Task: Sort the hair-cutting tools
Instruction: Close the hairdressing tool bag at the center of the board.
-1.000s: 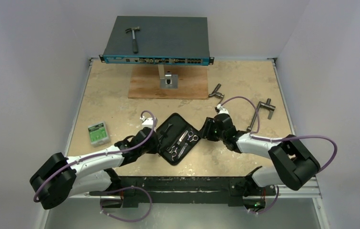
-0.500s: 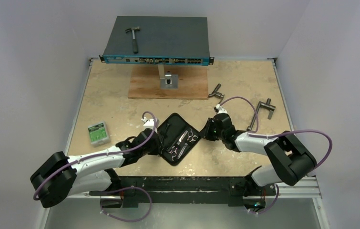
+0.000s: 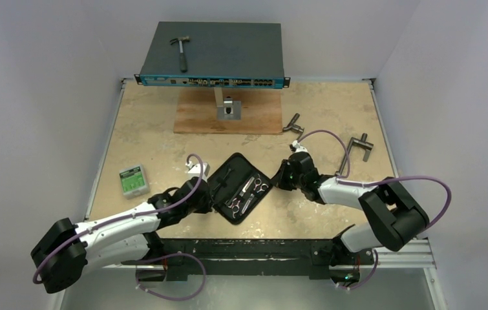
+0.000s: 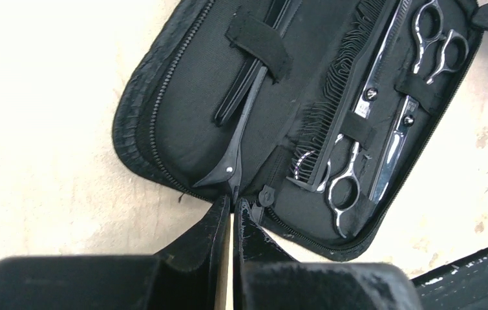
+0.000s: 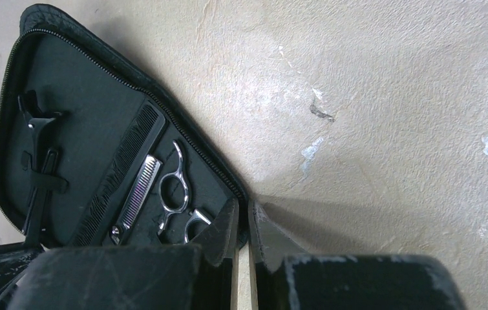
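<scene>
1. Both arms meet at an open black zip case on the bench. The left fingers are at its near-left rim and the right fingers at its right corner.
2. We see the left fingers closed to a sliver, their tips against the case's zip edge. We cannot tell whether they pinch anything.
3. The thin black hair clip lies straight ahead of those tips, its tail end just beyond them and its length tucked under a strap.
4. Ahead and to the right of the left fingers, in the case's other half, the black comb lies beside the two silver scissors, which sit under straps.
5. The right fingers are closed too, tips touching the case's rim. In their wrist view we find the scissors' rings just to their left, the comb further left and the hair clip farthest.
6. Well beyond both sets of fingers, a hammer rests on a dark box. Two grey T-handled tools lie on the bench beyond the right fingers, and a small green box sits off to the left of the left fingers.
</scene>
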